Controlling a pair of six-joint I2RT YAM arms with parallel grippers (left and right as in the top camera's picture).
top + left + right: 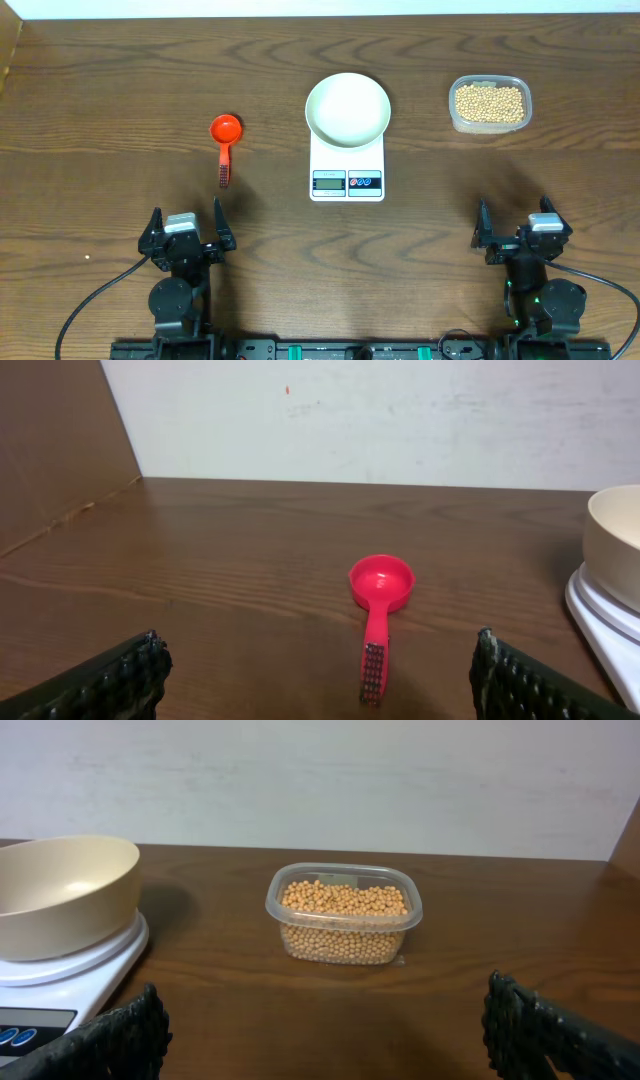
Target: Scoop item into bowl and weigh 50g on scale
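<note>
The cream-white bowl (pixel 347 107) sits empty on the white scale (pixel 347 175) at the table's middle; both also show in the right wrist view, the bowl (pixel 60 890) on the scale (pixel 70 970). Tan-yellow beans (pixel 489 101) fill a clear plastic tub (pixel 455 118) at the back right, also seen in the right wrist view (pixel 345 900). A red scoop (pixel 224 140) lies left of the scale, cup away from me, also in the left wrist view (pixel 378 600). My left gripper (pixel 187 228) is open and empty near the front edge. My right gripper (pixel 514 229) is open and empty, in front of the tub.
A wall rises behind the table's far edge (pixel 350 420). A brown panel (pixel 55 450) stands at the table's left side.
</note>
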